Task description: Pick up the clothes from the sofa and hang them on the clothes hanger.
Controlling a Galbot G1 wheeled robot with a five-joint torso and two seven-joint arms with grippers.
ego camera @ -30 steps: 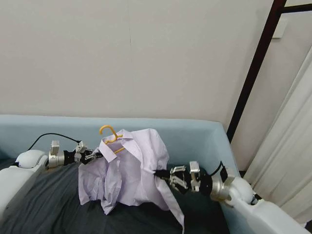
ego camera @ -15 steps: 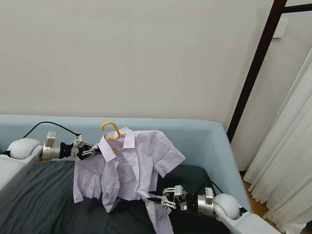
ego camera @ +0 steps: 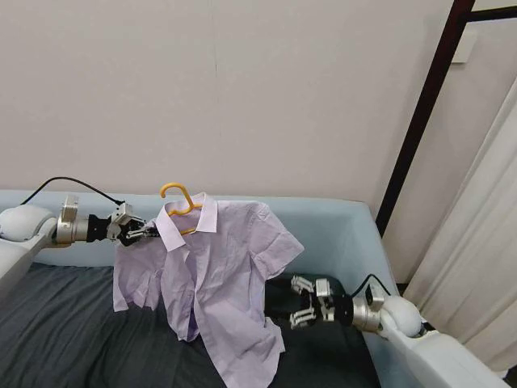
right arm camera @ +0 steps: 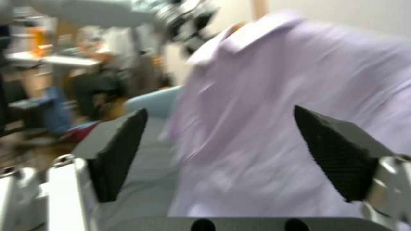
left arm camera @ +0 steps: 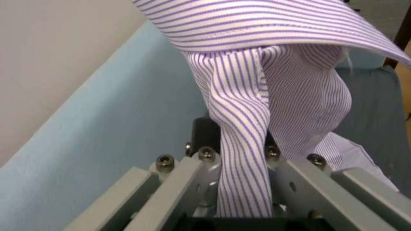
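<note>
A lilac striped shirt [ego camera: 222, 275] hangs on a yellow hanger [ego camera: 178, 195] above the sofa seat, its front spread out and its hem trailing low. My left gripper [ego camera: 136, 232] is shut on the shirt's shoulder just beside the collar. In the left wrist view the striped cloth [left arm camera: 257, 96] runs down between that gripper's [left arm camera: 243, 192] fingers. My right gripper [ego camera: 302, 302] is open, low over the seat, just off the shirt's lower right side. In the right wrist view the right gripper [right arm camera: 228, 149] has its pads [right arm camera: 330, 151] wide apart, with the shirt [right arm camera: 270, 96] ahead.
The sofa has a light blue backrest [ego camera: 331, 220] and a dark seat [ego camera: 65, 327]. A black rack pole [ego camera: 420, 113] slants up at the right, with a white curtain [ego camera: 477, 267] beyond it. A pale wall stands behind.
My left gripper rose and drew left with the shirt, which now hangs spread open. My right gripper let go of the shirt's lower edge and moved right, open.
</note>
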